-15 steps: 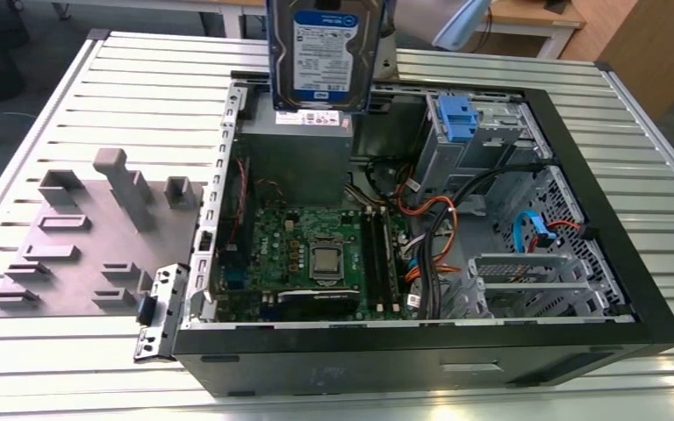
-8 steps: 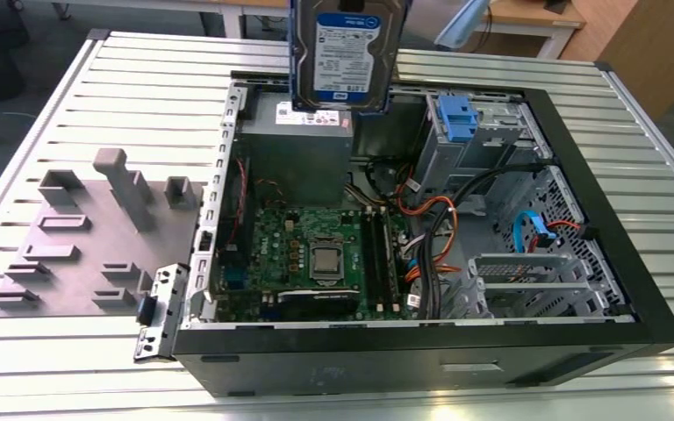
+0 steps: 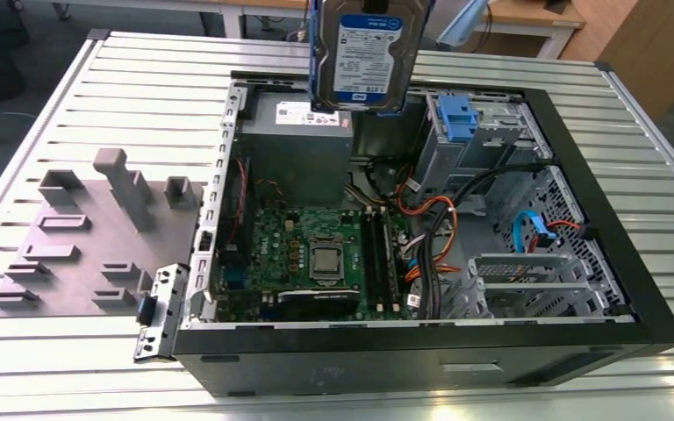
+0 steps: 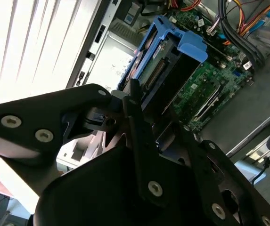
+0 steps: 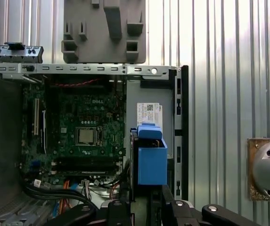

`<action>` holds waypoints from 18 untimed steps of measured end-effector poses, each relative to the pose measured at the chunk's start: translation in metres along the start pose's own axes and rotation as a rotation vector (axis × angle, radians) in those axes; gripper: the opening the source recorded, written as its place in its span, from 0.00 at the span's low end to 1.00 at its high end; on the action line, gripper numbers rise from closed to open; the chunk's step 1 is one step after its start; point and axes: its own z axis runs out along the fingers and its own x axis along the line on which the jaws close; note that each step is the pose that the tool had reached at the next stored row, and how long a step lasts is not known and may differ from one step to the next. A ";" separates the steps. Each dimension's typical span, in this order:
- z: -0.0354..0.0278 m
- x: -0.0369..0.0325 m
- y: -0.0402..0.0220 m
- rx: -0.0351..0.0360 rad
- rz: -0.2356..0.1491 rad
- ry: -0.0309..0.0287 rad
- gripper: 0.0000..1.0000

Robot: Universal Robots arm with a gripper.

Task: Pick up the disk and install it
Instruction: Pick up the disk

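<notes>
Clamped on silver rectangular blue-railed disk, black gripper holds it upright over open black computer case containing green motherboard.

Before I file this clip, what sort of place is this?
Probably a robotics lab or workshop: an open computer case lies on a slatted metal table, a disk hangs over it, desks stand behind.

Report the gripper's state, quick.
Gripper: closed on the disk, holding it up above the open computer case.
</notes>
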 end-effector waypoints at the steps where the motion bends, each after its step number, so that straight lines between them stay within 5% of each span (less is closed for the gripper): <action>1: -0.0001 -0.0001 -0.0024 0.0000 0.000 0.0000 0.35; 6: -0.0003 -0.0002 -0.0100 0.0001 0.000 -0.0001 0.35; 18: -0.0005 -0.0003 -0.0134 0.0001 0.000 -0.0001 0.35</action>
